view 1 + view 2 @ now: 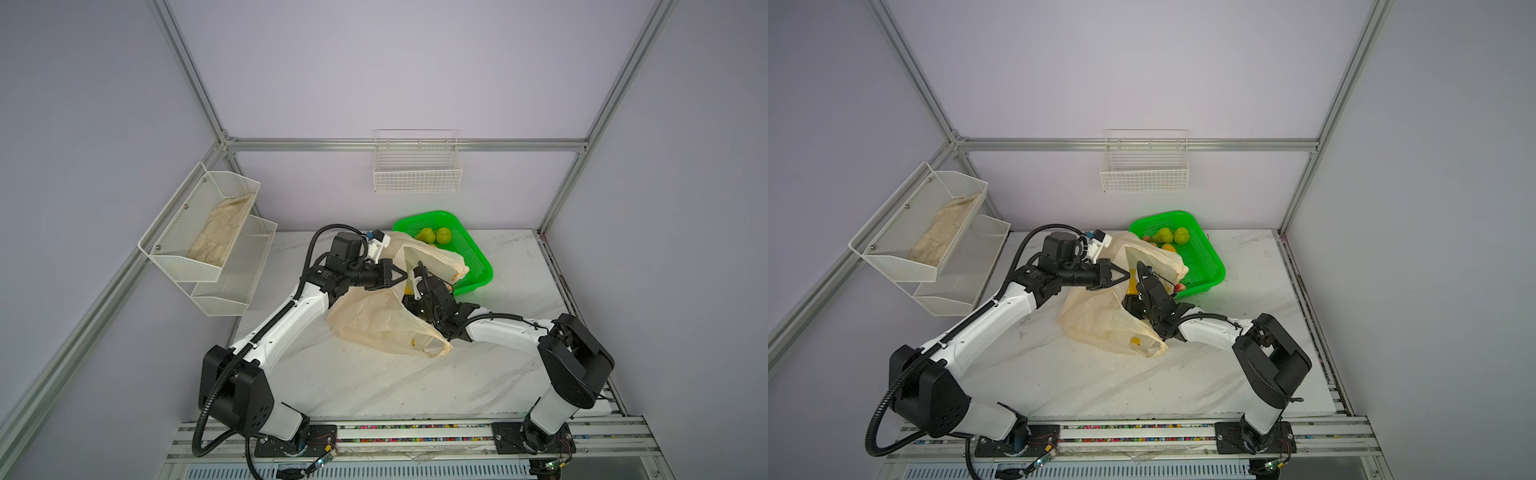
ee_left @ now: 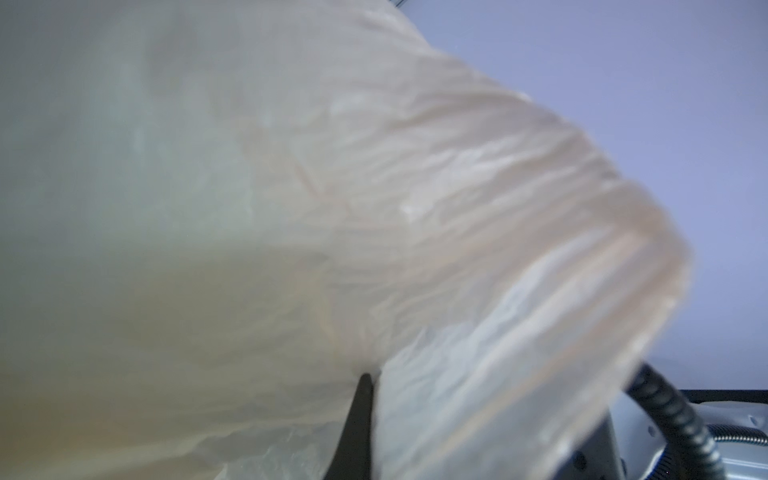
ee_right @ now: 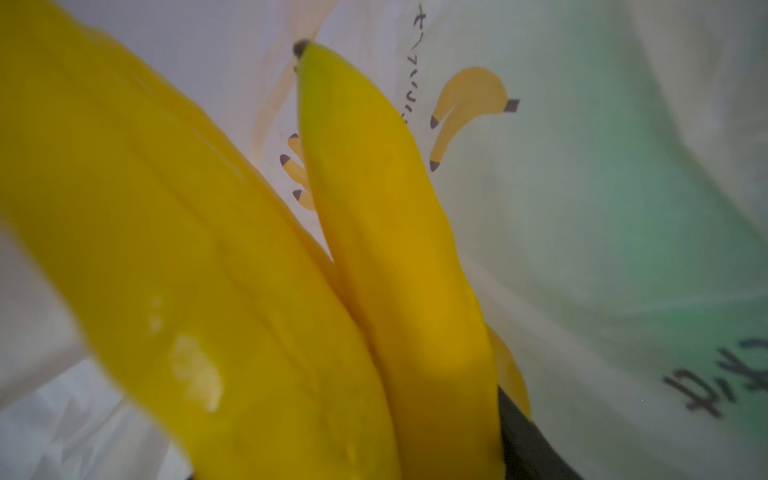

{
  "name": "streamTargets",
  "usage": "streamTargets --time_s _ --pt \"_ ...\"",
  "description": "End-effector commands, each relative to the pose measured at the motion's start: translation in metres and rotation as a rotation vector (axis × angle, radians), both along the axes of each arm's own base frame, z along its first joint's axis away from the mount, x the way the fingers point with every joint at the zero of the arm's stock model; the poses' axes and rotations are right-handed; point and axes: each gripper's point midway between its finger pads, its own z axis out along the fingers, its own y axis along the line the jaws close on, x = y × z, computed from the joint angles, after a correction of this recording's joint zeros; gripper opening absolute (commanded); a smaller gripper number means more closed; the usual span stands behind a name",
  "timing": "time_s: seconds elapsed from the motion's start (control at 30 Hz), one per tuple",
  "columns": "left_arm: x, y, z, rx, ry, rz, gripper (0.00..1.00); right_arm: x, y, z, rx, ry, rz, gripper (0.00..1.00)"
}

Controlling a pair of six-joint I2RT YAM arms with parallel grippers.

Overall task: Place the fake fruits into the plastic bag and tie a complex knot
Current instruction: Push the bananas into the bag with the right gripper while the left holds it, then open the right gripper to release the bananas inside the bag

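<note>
The plastic bag (image 1: 374,320) (image 1: 1100,322) lies on the marble table with its mouth lifted toward the green basket. My left gripper (image 1: 404,275) (image 2: 368,380) is shut on the bag's rim and holds it up; one black finger (image 2: 357,428) shows against the film. My right gripper (image 1: 417,282) is shut on the yellow banana bunch (image 3: 374,249) (image 1: 1133,283) at the bag's mouth, with printed bag film behind it. Two green pears (image 1: 426,235) (image 1: 444,235) lie in the basket, beside an orange-yellow pear (image 1: 1169,248) and a red strawberry (image 1: 1179,286). No knot shows.
The green mesh basket (image 1: 478,259) (image 1: 1210,255) stands at the back right of the table, partly under the bag. White mesh shelves (image 1: 232,286) on the left wall hold a folded cream cloth (image 1: 220,232). A white wire basket (image 1: 417,172) hangs on the back wall.
</note>
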Motion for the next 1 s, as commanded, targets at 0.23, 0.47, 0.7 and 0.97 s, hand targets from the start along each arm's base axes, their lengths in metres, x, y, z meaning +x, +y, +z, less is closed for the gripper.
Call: streamTargets --time_s 0.23,0.47,0.7,0.97 --pt "-0.004 0.023 -0.036 0.013 0.100 0.076 0.00 -0.006 0.026 -0.053 -0.014 0.097 0.065 0.62" --pt "-0.002 0.056 -0.048 0.071 0.093 0.171 0.00 -0.008 0.029 -0.049 -0.092 0.086 0.130 0.77" --pt "0.006 0.076 -0.058 0.116 0.095 0.222 0.00 -0.006 0.007 -0.016 -0.213 0.014 0.120 0.91" --pt "0.014 0.097 -0.072 0.219 0.070 0.289 0.00 -0.022 -0.021 0.020 -0.362 -0.056 0.197 0.87"
